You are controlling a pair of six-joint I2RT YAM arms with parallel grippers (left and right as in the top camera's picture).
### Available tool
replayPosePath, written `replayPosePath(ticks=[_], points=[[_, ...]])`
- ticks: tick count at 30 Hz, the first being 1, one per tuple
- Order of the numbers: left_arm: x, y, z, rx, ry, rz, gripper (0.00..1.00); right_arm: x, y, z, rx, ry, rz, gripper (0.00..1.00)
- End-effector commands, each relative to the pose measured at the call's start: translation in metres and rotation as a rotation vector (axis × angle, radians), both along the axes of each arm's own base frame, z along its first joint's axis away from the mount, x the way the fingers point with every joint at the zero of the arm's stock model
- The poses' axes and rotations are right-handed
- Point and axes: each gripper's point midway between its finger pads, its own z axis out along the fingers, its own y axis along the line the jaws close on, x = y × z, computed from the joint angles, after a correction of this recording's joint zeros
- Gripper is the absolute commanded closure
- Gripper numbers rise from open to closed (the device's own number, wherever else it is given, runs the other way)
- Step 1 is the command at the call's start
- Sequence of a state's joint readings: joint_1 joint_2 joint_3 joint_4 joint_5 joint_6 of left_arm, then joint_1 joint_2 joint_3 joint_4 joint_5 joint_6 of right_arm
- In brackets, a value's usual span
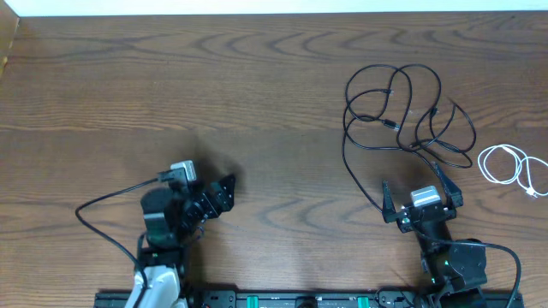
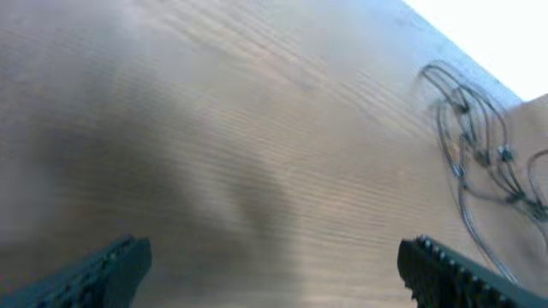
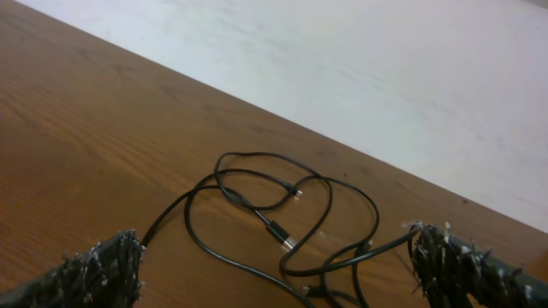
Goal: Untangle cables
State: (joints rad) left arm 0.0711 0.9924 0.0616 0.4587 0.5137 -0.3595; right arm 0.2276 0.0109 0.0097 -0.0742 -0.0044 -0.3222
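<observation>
black cable (image 3: pixel 278 231), thin loops on woodgrain table (image 3: pixel 86 128)

Overhead looks straight down on the whole table (image 1: pixel 257 85); both wrist cams sit low, facing far, sharing the black cable (image 3: pixel 281 235).

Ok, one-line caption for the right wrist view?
Open right gripper facing the tangled black cable on the wooden table.

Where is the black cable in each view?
Overhead: black cable upper right, in loose overlapping loops.
Left wrist: black cable far right, blurred.
Right wrist: black cable lower centre, plug ends visible.
Shared landmark: table's far edge, just beyond the loops in all three.
</observation>
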Motion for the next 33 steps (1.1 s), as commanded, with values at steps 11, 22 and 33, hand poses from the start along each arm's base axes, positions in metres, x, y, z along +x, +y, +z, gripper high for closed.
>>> replayPosePath(ticks=[11, 22, 33], points=[[-0.012, -0.001, -0.009, 0.035, -0.002, 0.019, 0.02, 0.000, -0.001, -0.001, -0.007, -0.002, -0.002, 0.01], [-0.029, 0.007, -0.003, 0.065, 0.004, 0.061, 0.02, 0.000, -0.001, -0.001, -0.007, -0.002, -0.001, 0.01], [-0.031, 0.005, 0.050, 0.058, -0.232, 0.057, 0.02, 0.000, -0.001, -0.001, -0.007, -0.002, -0.001, 0.01]])
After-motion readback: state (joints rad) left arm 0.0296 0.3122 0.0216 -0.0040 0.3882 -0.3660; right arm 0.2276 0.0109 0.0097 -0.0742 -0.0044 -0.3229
